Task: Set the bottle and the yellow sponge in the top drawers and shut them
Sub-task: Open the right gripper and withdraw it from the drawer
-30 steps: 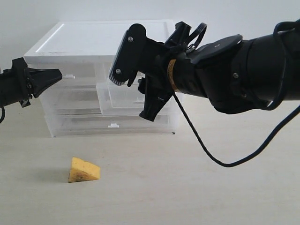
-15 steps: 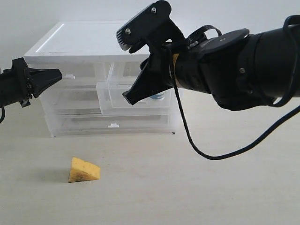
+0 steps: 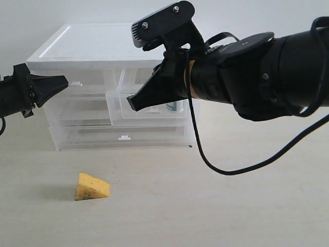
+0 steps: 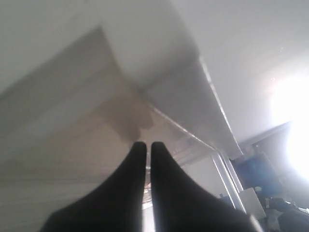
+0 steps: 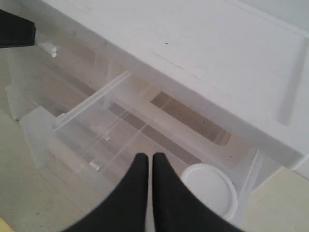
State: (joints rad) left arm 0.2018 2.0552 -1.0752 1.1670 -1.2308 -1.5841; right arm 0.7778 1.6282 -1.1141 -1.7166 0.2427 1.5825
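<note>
Bottle (image 3: 172, 106) upright in open right top drawer (image 3: 119, 114); sponge (image 3: 92, 187) on table (image 3: 216, 211); right gripper (image 3: 132, 104) closed, empty, over drawer; left gripper (image 3: 62, 81) closed, empty, beside cabinet (image 3: 103, 46)

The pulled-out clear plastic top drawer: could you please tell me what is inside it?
A small teal-blue bottle with a white screw cap stands upright in the drawer. The black right end effector covers part of the interior in the exterior view.

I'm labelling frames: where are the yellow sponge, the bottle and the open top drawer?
yellow sponge (image 3: 92, 188), exterior view, front face.
bottle (image 5: 210, 190), right wrist view, white cap.
open top drawer (image 3: 117, 115), exterior view, clear front wall.
</note>
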